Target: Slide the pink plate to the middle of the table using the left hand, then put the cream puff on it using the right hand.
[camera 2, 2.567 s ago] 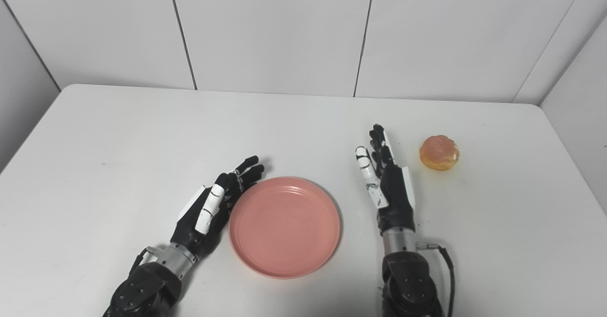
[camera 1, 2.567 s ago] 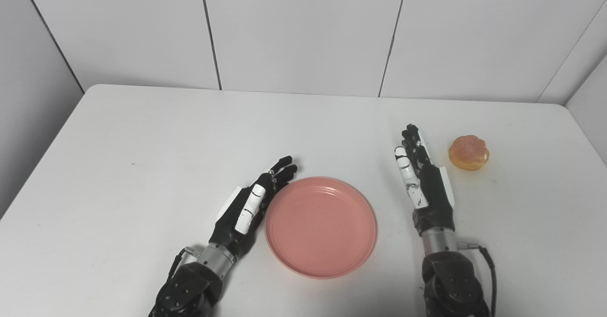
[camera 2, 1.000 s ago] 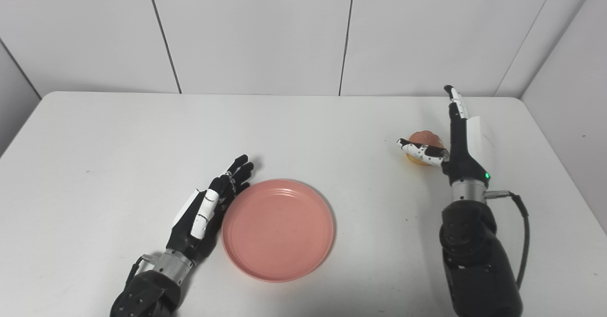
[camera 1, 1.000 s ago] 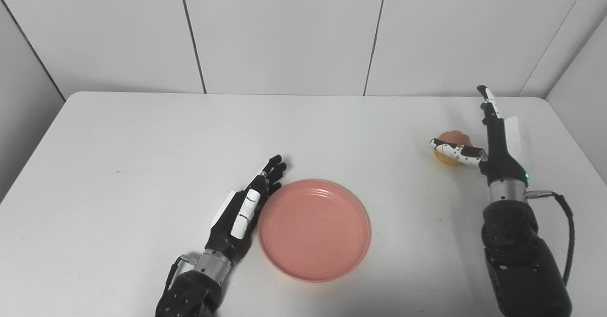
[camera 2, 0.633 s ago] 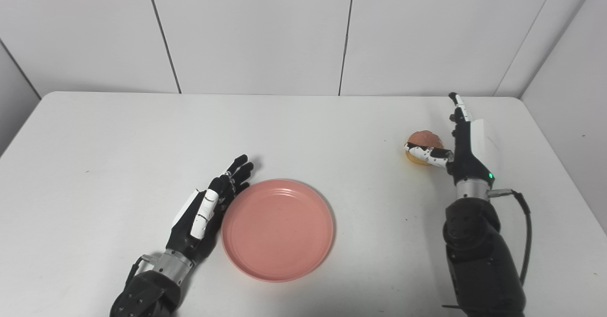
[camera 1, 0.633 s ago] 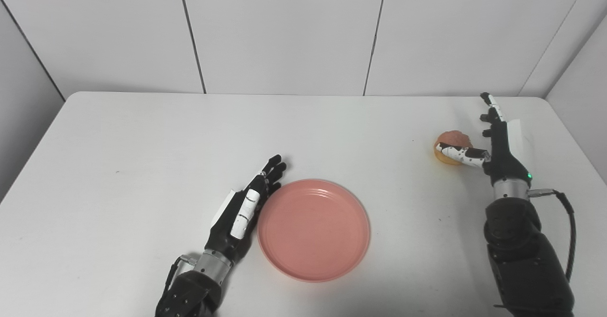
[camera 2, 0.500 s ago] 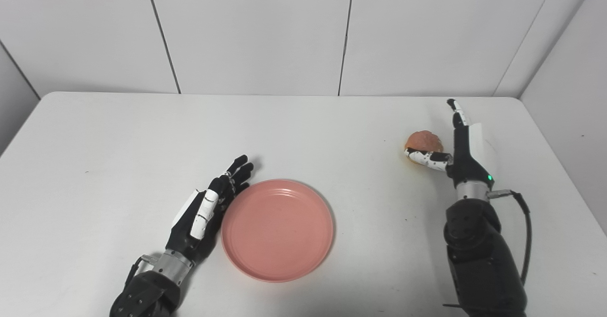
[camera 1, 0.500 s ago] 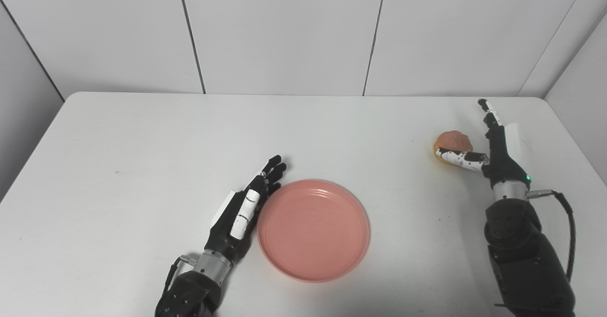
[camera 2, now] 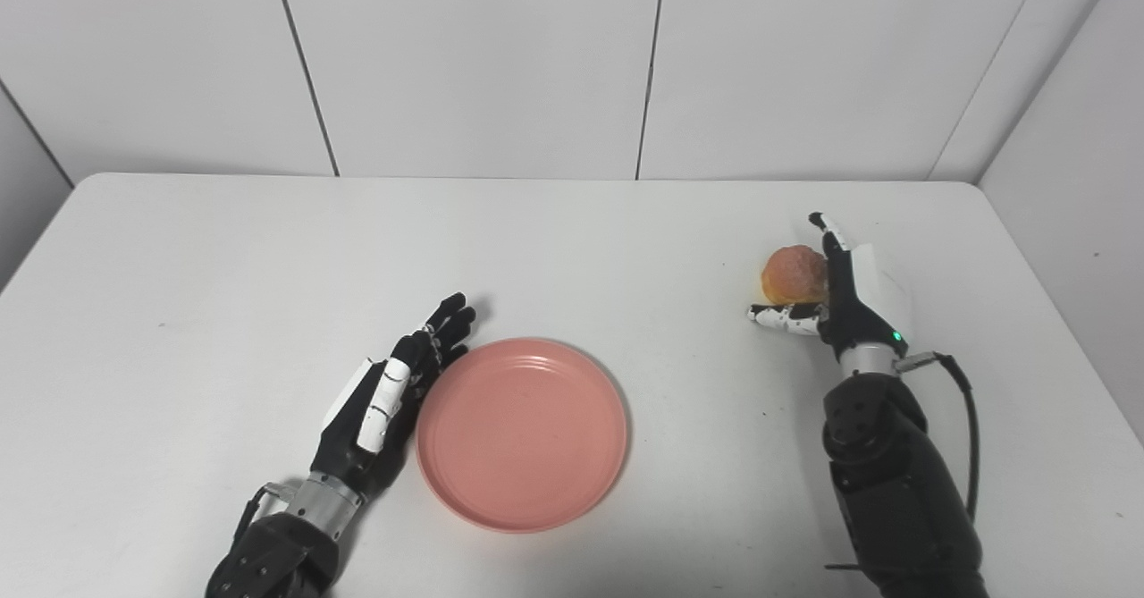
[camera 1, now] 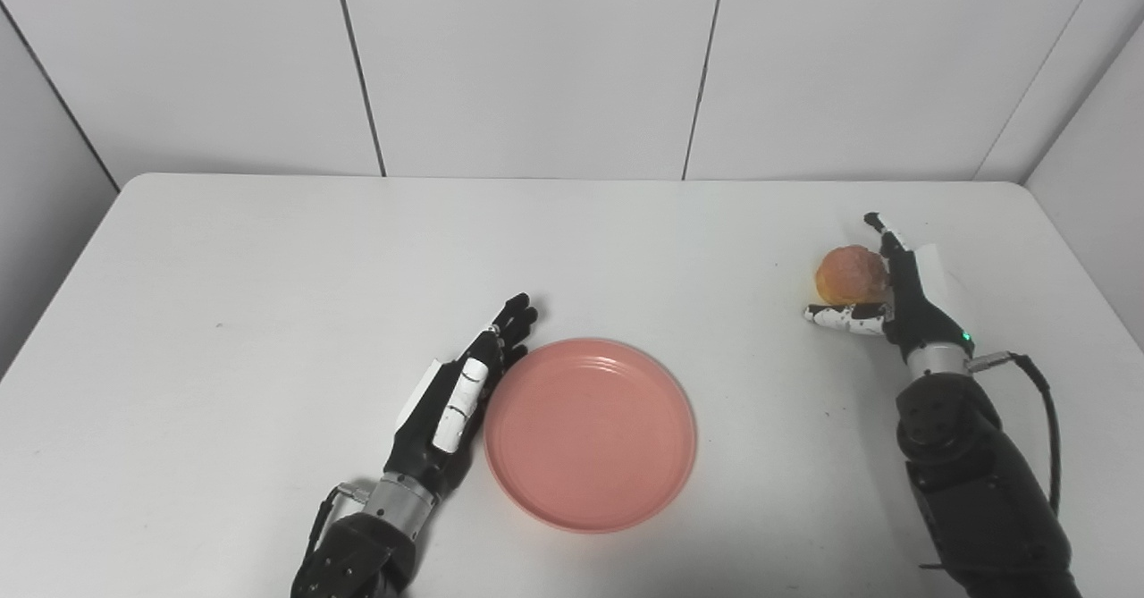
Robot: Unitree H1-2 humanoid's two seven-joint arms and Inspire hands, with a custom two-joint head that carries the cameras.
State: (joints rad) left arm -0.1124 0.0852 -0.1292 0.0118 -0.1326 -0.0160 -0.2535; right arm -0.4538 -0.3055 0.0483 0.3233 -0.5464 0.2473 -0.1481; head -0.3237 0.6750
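Right hand at the cream puff, pink plate mid-counter.

The pink plate (camera 1: 590, 434) lies flat near the middle of the white counter (camera 1: 268, 276). The left hand (camera 1: 451, 406) rests against its left rim, fingers straight, holding nothing. The right hand (camera 1: 885, 303) cups the cream puff (camera 1: 842, 274) at the right side, fingers apart, not closed on it.

A pink plate (camera 2: 522, 433) lies on a white desk (camera 2: 179, 312). The left hand (camera 2: 386, 400) rests flat against its left rim. The right hand (camera 2: 831, 305), fingers (camera 2: 829, 239) spread, cups a cream puff (camera 2: 792, 274) far right.
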